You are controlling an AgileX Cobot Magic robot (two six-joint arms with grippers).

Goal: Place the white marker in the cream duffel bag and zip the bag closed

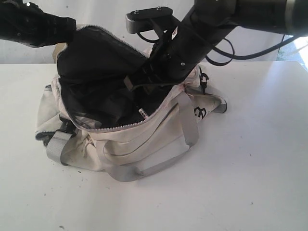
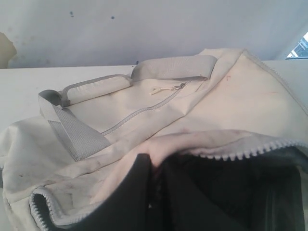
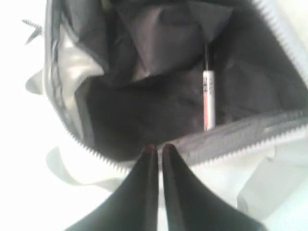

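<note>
The white marker [image 3: 208, 101] is seen lying inside the cream duffel bag [image 1: 144, 139], on its dark lining [image 3: 144, 106]. The right gripper [image 3: 158, 150] is clenched and empty, and is pointed down over the zipper edge [image 3: 231, 139]. It should be lifted straight out, so that no teeth are caught. At the upper left of the exterior view, the flap [image 1: 96, 53] is held up by the clenched left gripper [image 1: 71, 25].

— Room through the mouth of the cream duffel bag [image 1: 144, 139]?
— Wide open at the near left, clear down to the dark lining [image 3: 139, 110]. Blocked at the far right by the right arm [image 1: 192, 43], reaching in over the zipper edge.
— And the raised flap [image 1: 96, 53]?
— Standing up at the back, walling off the far side, with the left arm [image 1: 33, 21] right above.
— Inside?
— Only the white marker [image 3: 209, 101], lying by the front wall.
— Around the bag?
— Open table [image 1: 260, 168] in front and to the right; grey handle [image 1: 127, 175] slack along the front
</note>
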